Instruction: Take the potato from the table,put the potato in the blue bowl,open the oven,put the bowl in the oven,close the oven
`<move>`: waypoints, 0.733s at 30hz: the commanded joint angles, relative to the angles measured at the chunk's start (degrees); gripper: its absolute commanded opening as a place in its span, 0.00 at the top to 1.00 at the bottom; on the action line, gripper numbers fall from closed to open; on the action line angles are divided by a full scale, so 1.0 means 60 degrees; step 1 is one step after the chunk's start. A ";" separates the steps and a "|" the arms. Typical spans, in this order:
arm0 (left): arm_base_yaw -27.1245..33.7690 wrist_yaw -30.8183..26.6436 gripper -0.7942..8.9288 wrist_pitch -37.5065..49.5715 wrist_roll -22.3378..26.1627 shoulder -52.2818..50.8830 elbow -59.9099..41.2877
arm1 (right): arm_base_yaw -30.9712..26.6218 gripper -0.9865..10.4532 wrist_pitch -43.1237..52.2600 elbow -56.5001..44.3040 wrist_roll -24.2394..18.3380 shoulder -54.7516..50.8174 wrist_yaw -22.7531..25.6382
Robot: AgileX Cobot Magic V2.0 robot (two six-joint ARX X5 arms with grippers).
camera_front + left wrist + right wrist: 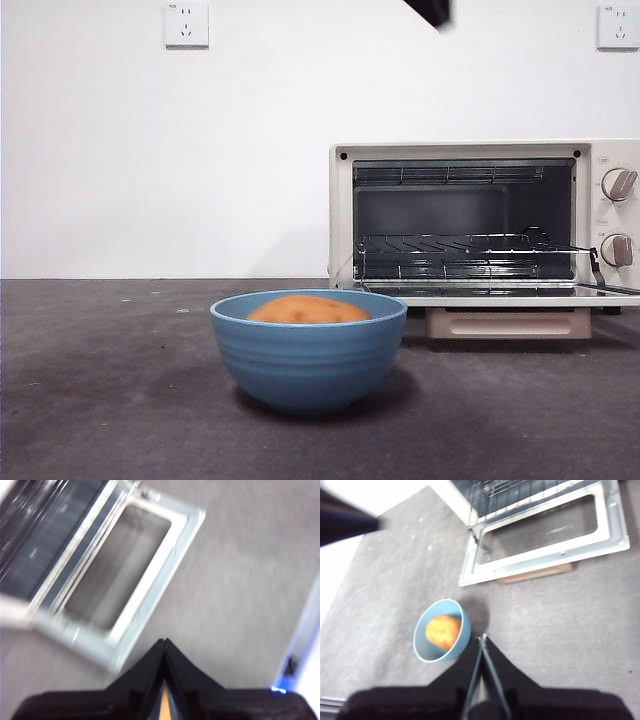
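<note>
Nearest sat the blue bowl [308,350] holding the potato [307,310]; behind, the oven [484,215] gaped open; both end effectors [164,645] [483,639] were pinched closed, empty.

Plain white wall [150,160] behind; two white power sockets, upper left [187,24], upper right [617,26]. Even light.

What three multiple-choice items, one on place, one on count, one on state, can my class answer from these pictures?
1. Where is the potato?
A. inside the blue bowl
B. on the oven rack
C. on the bare table

2. How many knobs show on the oven?
A. one
B. two
C. four

3. How is the oven door?
A. shut
B. ajar
C. folded fully down

Answers:
1 A, it shows above the bowl's rim.
2 B, one above the other on the oven's front.
3 C, it lies flat and the rack is exposed.
</note>
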 commanded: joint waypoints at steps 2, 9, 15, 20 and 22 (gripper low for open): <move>0.0047 -0.0029 0.92 -0.0798 0.0069 -0.1140 -0.0127 | 0.0007 0.91 0.0022 0.0062 0.0157 0.0353 -0.0871; 0.0040 -0.0040 0.92 -0.0798 -0.0372 -0.3745 -0.2051 | 0.0120 0.91 0.0069 0.0066 0.0142 0.1337 -0.1304; 0.0040 -0.0998 0.92 -0.0794 -0.1060 -0.5668 -0.4747 | 0.0765 0.91 0.0685 0.0073 0.0291 0.2069 -0.1137; 0.0040 -0.1435 0.92 -0.0055 -0.1639 -0.7231 -0.7027 | 0.1789 0.91 0.1410 0.0076 0.0674 0.2951 -0.0674; 0.0051 -0.1461 0.92 0.0339 -0.1832 -0.7879 -0.7905 | 0.2426 0.91 0.1723 0.0080 0.0838 0.3315 -0.0281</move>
